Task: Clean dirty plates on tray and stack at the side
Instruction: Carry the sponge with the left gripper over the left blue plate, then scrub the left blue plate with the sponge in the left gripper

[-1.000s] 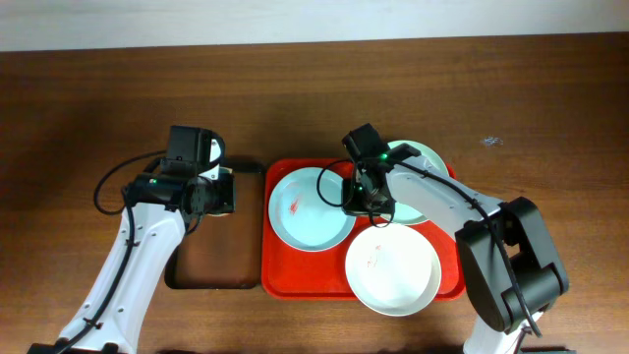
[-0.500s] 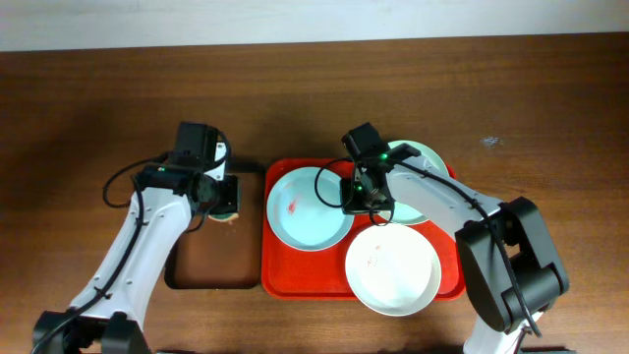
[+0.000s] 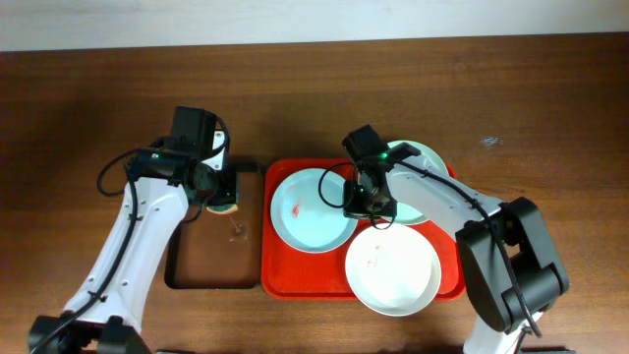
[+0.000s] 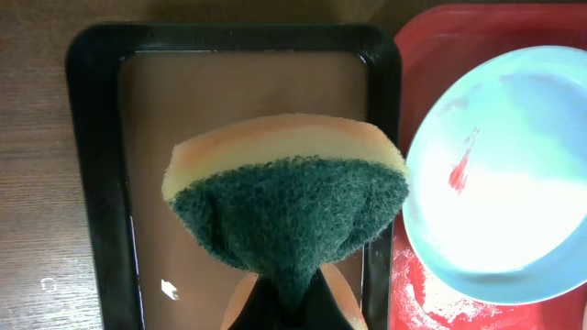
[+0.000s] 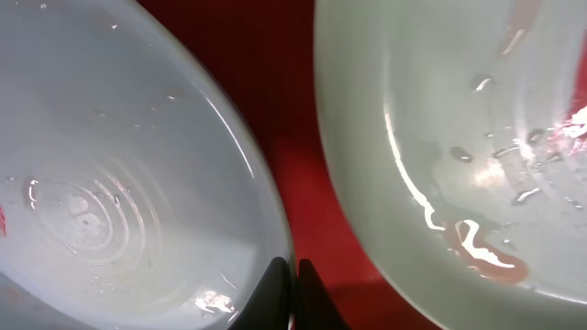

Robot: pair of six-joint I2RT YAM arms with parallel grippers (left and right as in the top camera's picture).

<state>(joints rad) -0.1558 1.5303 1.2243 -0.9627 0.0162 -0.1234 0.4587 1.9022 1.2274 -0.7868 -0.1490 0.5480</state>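
Note:
Three plates lie on the red tray (image 3: 280, 280). The light blue-green plate (image 3: 307, 211) at its left carries a red smear (image 4: 461, 165). A white plate (image 3: 393, 270) sits at the front and a pale mint plate (image 3: 418, 167) at the back right. My right gripper (image 3: 358, 203) is shut on the blue-green plate's right rim (image 5: 266, 229). Beside it, the mint plate (image 5: 459, 137) shows a reddish smear. My left gripper (image 4: 289, 298) is shut on a green sponge (image 4: 284, 202), held above the brown tray (image 4: 92, 183), just left of the red tray.
The black-rimmed brown tray (image 3: 211, 256) lies against the red tray's left edge. Bare wooden table (image 3: 79, 118) stretches to the left, the back and the far right.
My left gripper has barely moved. The right gripper has closed the last bit on the plate rim without moving away.

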